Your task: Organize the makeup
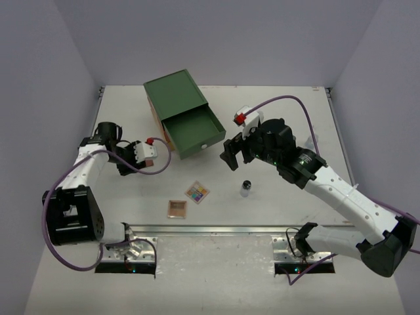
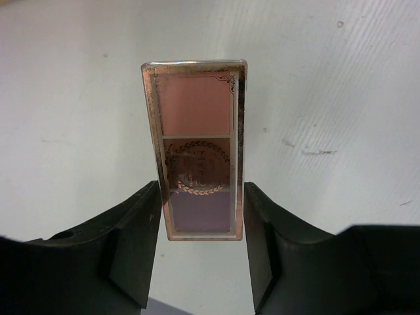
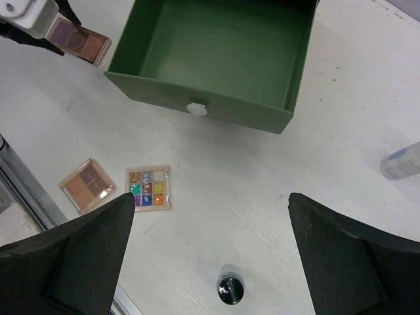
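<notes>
The white table [image 1: 295, 111] carries a green cabinet box [image 1: 176, 98] toward its far side. The box's green drawer [image 3: 216, 52] is pulled out toward the arms, and a small white knob sits on its front.

The right gripper [image 1: 231, 154] hangs just right of the drawer front. Its jaws are spread wide, and in its wrist view they frame the small black-capped bottle on the table. The left gripper [image 1: 149, 152] sits left of the drawer and is pinched on a long pink gold-rimmed palette [image 2: 195, 105]. The fingers [image 2: 134, 243] press its two long edges near one end, so the rest sticks out beyond them.

Two square palettes lie on the table in front of the drawer, near each other but apart:
- a flat tan four-pan palette [image 1: 177, 209] lies nearer the arms' bases;
- a multicolour nine-pan palette [image 1: 197, 192] lies just beyond it.

To their right a small clear black-capped bottle [image 1: 246, 188] stands upright, below the right gripper in its wrist view. At that view's right edge lies a pale bottle with a blue-grey band [image 3: 401, 161], cut off by the frame.
</notes>
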Controlling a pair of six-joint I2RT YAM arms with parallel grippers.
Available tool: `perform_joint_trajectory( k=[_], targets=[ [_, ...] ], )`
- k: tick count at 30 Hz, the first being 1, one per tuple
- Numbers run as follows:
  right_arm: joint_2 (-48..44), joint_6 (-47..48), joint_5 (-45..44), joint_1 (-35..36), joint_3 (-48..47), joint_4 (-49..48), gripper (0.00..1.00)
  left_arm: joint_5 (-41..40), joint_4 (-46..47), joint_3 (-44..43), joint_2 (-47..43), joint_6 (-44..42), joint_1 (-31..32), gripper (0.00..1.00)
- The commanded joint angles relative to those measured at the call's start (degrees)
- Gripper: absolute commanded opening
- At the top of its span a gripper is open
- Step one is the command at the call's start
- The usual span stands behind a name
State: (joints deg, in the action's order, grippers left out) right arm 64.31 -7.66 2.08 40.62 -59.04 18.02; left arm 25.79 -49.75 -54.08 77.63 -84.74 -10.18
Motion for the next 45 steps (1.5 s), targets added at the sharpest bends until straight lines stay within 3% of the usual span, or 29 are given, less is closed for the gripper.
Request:
perform_joint_trajectory(
  k=[1,5,12,15,16,23,27,37,39,45],
  targets=[
    [-0.2,0.6,-0.7,-0.2,-2.8,-2.9,0.99,1.1,-3.3,-6.8,-3.4,-2.0,-1.1,0.0],
    [-0.5,0.3,-1.7,-0.2,-2.7,-2.9,0.99,8.0,-6.4,-16.9,-2.6,2.5,-1.1,0.0],
    [-0.3,-0.5,-1.9,-0.2,-2.1,-2.9,0.99,26.2,-4.4,-39.8,2.0,29.1,0.6,0.0],
    [-0.5,-0.9,-2.6,-0.2,-1.7,-3.1,0.99,21.0,2.2,-43.7,3.0,39.8,7.5,0.0],
    [-0.6,-0.8,-3.2,-0.2,-1.6,-3.2,0.99,15.8,3.7,-44.6,3.3,44.1,12.4,0.0],
    [-1.8,-1.8,-5.5,-0.2,-0.8,-3.2,0.99,-0.3,5.9,-48.2,9.8,53.0,27.8,0.0],
    [-3.2,-2.4,-7.4,-0.2,0.4,-3.2,0.99,-5.9,5.9,-44.5,11.7,52.5,33.0,0.0],
    [-2.8,-3.2,-6.8,-0.2,0.9,-3.1,0.99,-15.6,4.4,-41.6,17.4,50.6,36.0,0.01],
    [-2.6,-3.4,-6.5,-0.2,0.7,-2.8,0.99,-17.3,3.9,-41.4,18.0,50.1,36.0,0.07],
    [-1.8,-3.8,-4.9,-0.2,1.1,-1.9,0.99,-18.6,3.1,-40.4,18.5,48.4,36.0,0.37]
  ],
)
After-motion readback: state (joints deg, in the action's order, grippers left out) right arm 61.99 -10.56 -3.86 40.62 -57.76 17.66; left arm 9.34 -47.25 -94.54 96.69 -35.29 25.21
